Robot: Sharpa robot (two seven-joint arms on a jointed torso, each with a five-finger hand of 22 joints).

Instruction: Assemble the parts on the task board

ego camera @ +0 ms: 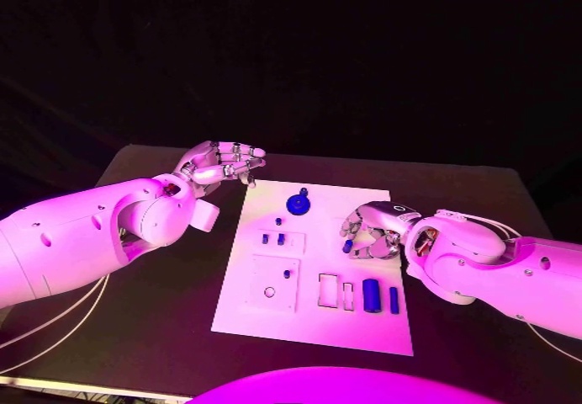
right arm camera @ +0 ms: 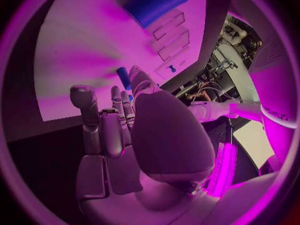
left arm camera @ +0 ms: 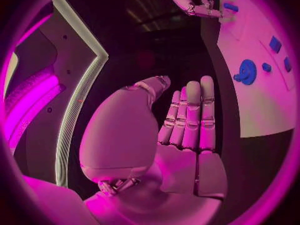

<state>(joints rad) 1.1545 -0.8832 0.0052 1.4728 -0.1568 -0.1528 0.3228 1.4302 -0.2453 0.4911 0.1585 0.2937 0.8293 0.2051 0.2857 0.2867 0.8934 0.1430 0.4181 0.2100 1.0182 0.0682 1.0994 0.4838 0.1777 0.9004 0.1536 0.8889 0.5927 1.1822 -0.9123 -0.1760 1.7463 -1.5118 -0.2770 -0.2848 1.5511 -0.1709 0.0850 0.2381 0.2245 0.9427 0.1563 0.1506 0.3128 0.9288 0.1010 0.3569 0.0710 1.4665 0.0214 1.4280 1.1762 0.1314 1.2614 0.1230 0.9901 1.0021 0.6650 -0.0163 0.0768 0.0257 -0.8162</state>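
The right hand (ego camera: 370, 231) lay over the right side of the white rectangular task board (ego camera: 249, 316), its silver fingers part open above and just beside a small blue cylindrical peg (ego camera: 348, 247) that stood on the board; in the right wrist view the same peg (right arm camera: 124, 78) rose just past the fingertips (right arm camera: 136, 75), which did not pinch it, and the hand (right arm camera: 134, 135) reached out over the board's pale surface (right arm camera: 75, 60). Just nearer the robot from that hand, along the board's near right part, stood two upright blue pieces, a wider blue cylinder (ego camera: 371, 296) and a narrower blue bar (ego camera: 393, 298) beside it, with two empty rectangular slots (ego camera: 329, 289) to their left. Toward the board's far edge lay a round blue disc with a small knob (ego camera: 298, 204), and left of the right hand sat a row of small blue pieces (ego camera: 273, 238) in a raised white square. The left hand (ego camera: 224, 162) hovered off the board's far left corner over the black bench (ego camera: 145, 337), holding nothing, with its fingers lightly bent and apart; the left wrist view showed its fingers (left arm camera: 190, 117) extended side by side, with the board (left arm camera: 262, 110) and the blue disc (left arm camera: 246, 72) well apart from them.
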